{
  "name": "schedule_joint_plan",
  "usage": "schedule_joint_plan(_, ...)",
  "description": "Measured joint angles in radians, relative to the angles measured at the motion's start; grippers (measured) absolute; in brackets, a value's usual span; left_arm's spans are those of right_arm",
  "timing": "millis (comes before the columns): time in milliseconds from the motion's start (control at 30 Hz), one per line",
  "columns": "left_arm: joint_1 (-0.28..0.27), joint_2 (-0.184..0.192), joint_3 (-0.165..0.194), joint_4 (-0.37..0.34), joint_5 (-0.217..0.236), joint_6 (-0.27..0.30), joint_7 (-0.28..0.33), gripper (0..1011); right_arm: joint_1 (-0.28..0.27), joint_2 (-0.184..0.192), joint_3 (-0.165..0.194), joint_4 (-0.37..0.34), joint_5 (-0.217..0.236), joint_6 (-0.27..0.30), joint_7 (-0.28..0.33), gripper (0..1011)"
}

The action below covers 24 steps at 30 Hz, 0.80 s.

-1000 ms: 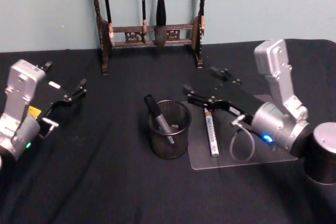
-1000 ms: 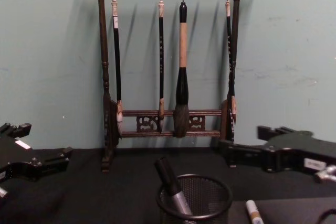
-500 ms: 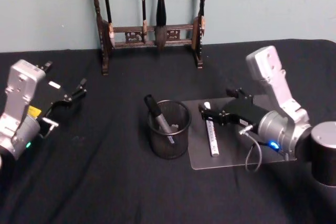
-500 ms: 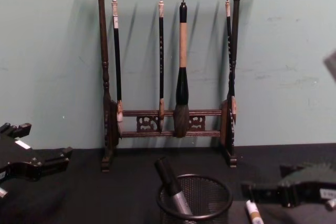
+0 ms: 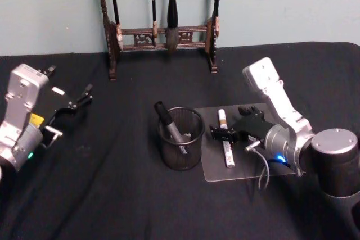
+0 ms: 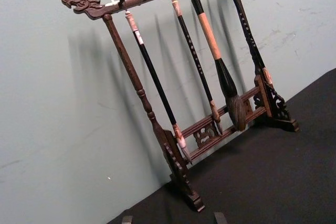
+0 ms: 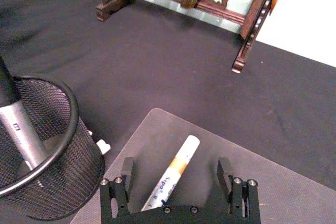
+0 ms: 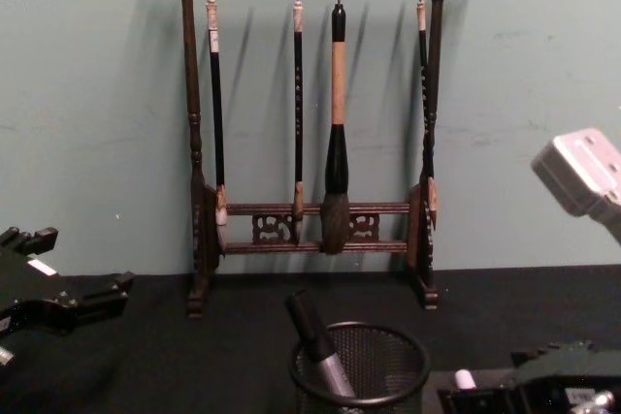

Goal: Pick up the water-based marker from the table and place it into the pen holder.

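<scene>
**Head view:** The right gripper (image 5: 226, 133) hangs low over the marker (image 5: 228, 154), its jaws spread to either side of the barrel. The marker lies on a clear mat (image 5: 247, 170) just beside the pen holder (image 5: 188, 153). The left gripper (image 5: 71, 80) sits parked well apart over the black cloth (image 5: 112, 195), jaws also spread.

**Left wrist view:** A carved wooden brush rack (image 6: 157, 124), hung with brushes, stands against a pale green wall.

**Right wrist view:** The marker (image 7: 176, 169) lies flat between the two open fingers and seems to touch neither. It is a pale round barrel with a white cap, an orange band and printed lettering. The pen holder (image 7: 71, 114) is a round cup of black wire mesh under a solid rim. A dark marker (image 7: 21, 124) with a grey body leans inside it.

**Chest view:** The marker's white cap (image 8: 464, 378) peeks out near the pen holder (image 8: 388, 366).

The marker looks light, stiff and smooth, probably plastic. Being round and lying on a slick mat, it may roll or skid under an uneven squeeze. The safest hold is likely across the middle of the barrel, with a modest pinch.
</scene>
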Motion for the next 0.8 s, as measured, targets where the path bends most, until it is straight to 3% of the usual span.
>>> schedule_joint_plan(300, 0.0, 0.0, 0.0, 0.0, 0.0, 0.0, 0.0, 1001, 0.009, -0.025, -0.006, 0.029, -0.033, 0.032, -0.002, 1000)
schedule_joint_plan(800, 0.0, 0.0, 0.0, 0.0, 0.0, 0.0, 0.0, 1001, -0.002, -0.053, 0.022, 0.045, -0.049, 0.034, 0.022, 1000)
